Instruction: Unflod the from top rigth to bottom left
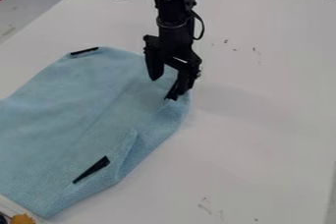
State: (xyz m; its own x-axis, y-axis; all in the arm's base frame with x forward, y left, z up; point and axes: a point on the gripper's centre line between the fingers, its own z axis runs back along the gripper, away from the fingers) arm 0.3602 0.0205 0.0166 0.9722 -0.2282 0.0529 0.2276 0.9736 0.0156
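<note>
Cloth observed beneath the gripper, spreading left of and below the jaws, which stand parted. Raised fold noted below them. One black strip lies left of the jaws, another black strip below-left; yellow object sits farther below-left, near the cloth.
</note>
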